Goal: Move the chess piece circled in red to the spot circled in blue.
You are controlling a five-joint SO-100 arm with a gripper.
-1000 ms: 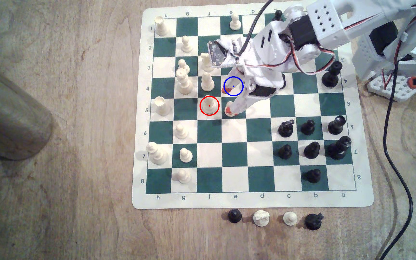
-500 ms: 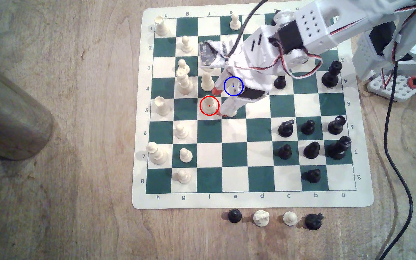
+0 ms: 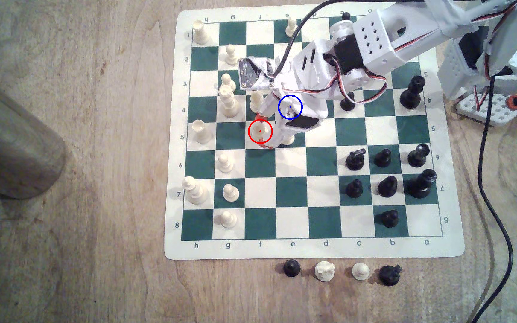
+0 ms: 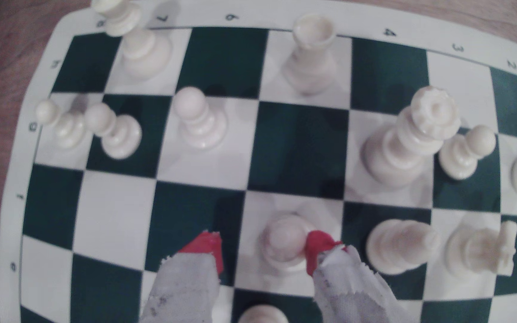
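Straddling the cream bishop [image 4: 283, 245], the gripper [image 4: 263, 248] stands with jaws spread: one red fingertip [image 4: 314, 248] touches the piece, the other sits apart. The bishop stands on its red-ringed square; the blue-ringed square [image 3: 290, 107] lies diagonally beside it, under the arm [image 3: 375, 43].

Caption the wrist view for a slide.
Open red-tipped gripper straddles the cream chess piece on its light square, one fingertip touching it.
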